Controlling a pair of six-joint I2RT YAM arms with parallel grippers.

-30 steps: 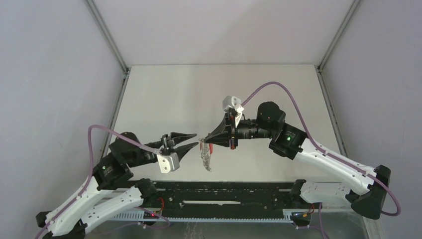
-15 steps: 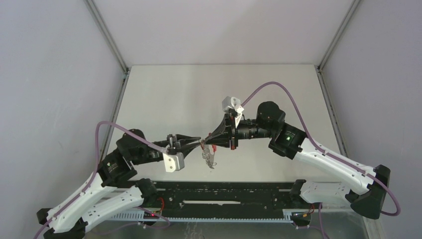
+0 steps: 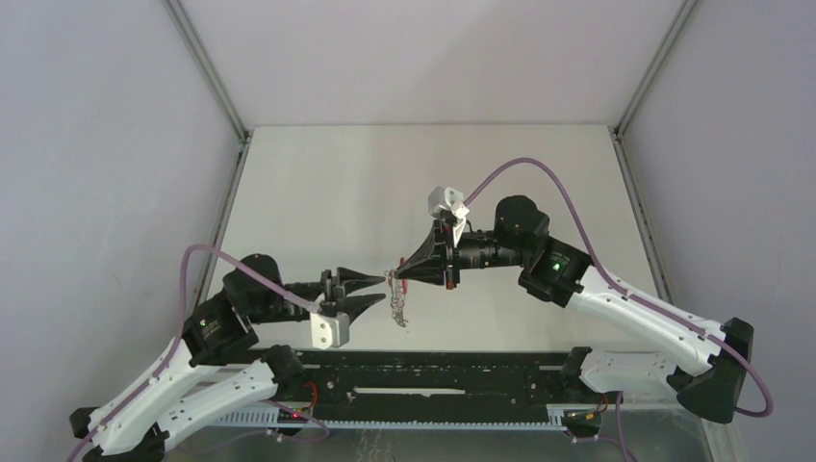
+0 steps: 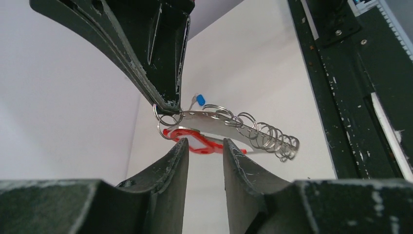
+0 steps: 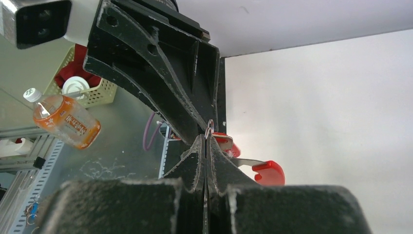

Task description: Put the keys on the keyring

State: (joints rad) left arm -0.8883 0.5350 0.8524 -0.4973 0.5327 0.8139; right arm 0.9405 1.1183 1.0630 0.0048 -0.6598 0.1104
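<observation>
The right gripper [image 3: 397,275] is pressed together on a silver ring of the keyring [image 3: 396,300], holding it in the air above the worktop [image 3: 327,183] with its chain of rings hanging down. The left gripper [image 3: 377,291] faces it with fingers spread, just beside the cluster. In the left wrist view a red piece [image 4: 195,145] shows between its fingertips; contact cannot be told. A blue-tagged key [image 4: 198,100] sits near the pinched ring.
</observation>
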